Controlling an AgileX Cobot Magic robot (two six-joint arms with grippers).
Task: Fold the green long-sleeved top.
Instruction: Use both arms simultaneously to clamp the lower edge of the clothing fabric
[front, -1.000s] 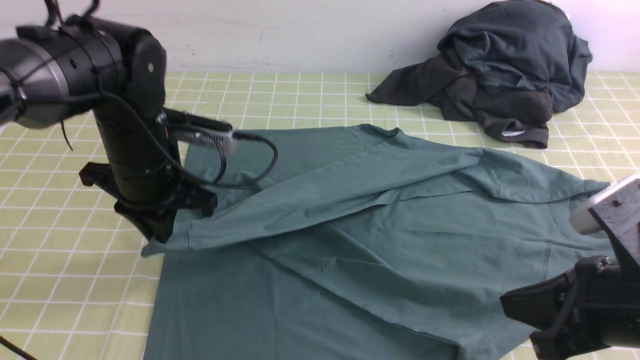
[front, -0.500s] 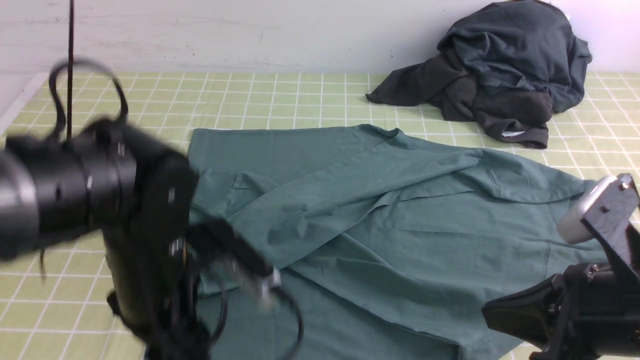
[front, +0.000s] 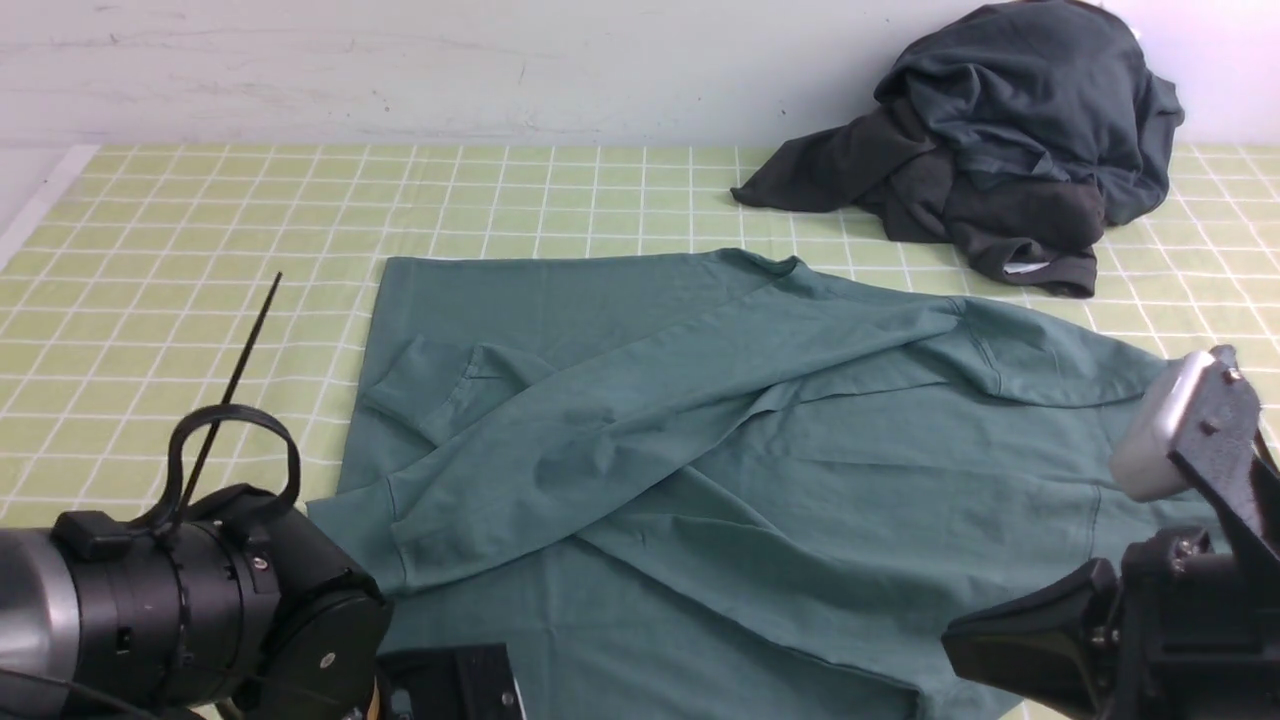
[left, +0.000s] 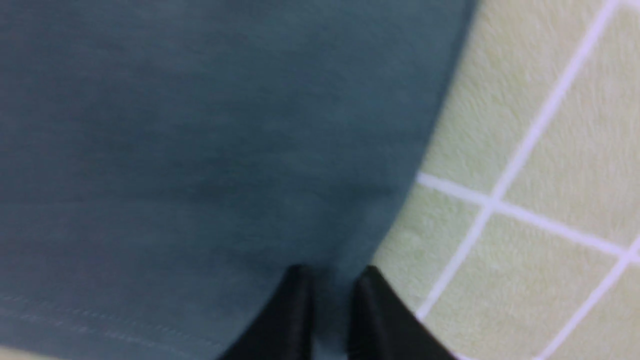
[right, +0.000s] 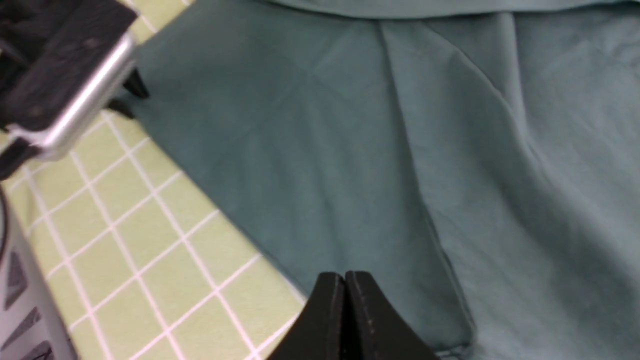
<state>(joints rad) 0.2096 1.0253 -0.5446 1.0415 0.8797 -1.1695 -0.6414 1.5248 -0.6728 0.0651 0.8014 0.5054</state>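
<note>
Bite the near-left hem of the green long-sleeved top (front: 700, 450) squarely with the left gripper (left: 332, 305) (nearly together, hold unclear); right gripper (right: 345, 295) closed, empty.

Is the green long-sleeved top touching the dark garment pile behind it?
Apart. The front view shows a strip of checked tablecloth between the green long-sleeved top and the dark garment pile.

green long-sleeved top (front: 800, 480) | muted teal | spread on checked cloth (front: 200, 250) | sleeve (front: 560, 440) laid across body
</note>
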